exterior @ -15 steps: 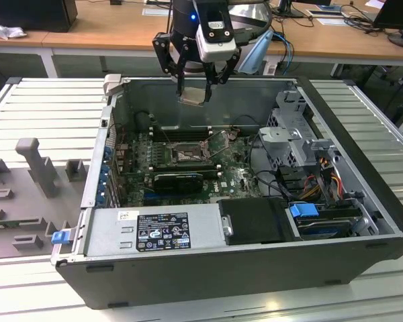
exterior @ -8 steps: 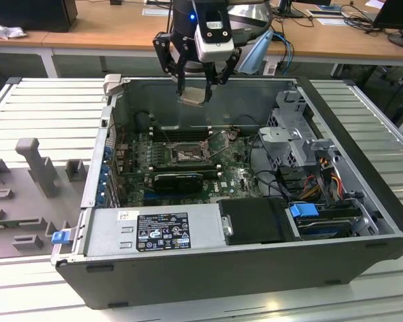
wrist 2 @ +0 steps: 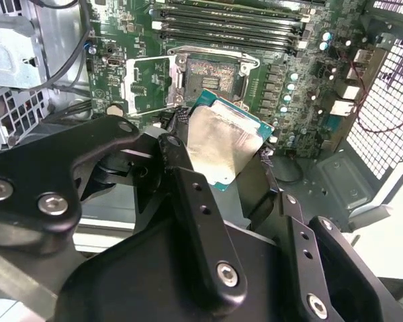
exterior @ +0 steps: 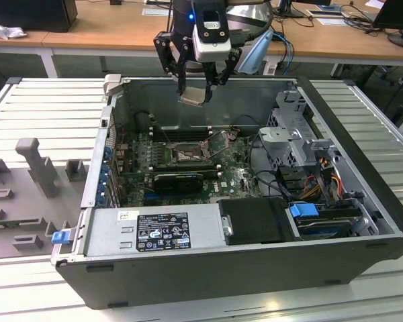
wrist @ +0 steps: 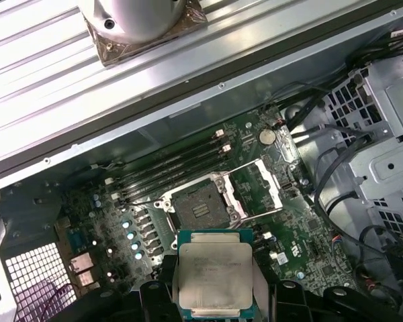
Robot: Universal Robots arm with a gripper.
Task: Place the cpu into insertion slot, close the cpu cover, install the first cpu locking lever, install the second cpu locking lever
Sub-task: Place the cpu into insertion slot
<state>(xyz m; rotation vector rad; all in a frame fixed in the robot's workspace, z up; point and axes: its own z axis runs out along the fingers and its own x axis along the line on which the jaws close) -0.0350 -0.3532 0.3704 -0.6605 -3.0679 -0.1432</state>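
Plainly the cpu (exterior: 192,96) sits gripped by its edges between the jaws, tilted, well above the motherboard (exterior: 238,178) inside the open computer case (exterior: 208,268). The arm (exterior: 190,15) comes straight down near the case's far wall in the exterior view. The first wrist view shows the insertion slot (wrist: 200,209) uncovered, with the cpu cover (wrist: 260,191) swung open just beside it.

The exterior view looks down from a raised spot over the whole open computer case (exterior: 221,268), the gripper (exterior: 196,92) at the case's twelve o'clock. Both wrist views sit close above, facing down at the motherboard (wrist 2: 121,40) (wrist: 114,208), sharing the insertion slot (wrist 2: 211,74) (wrist: 200,209) and the gripped cpu (wrist 2: 221,151) (wrist: 213,276).
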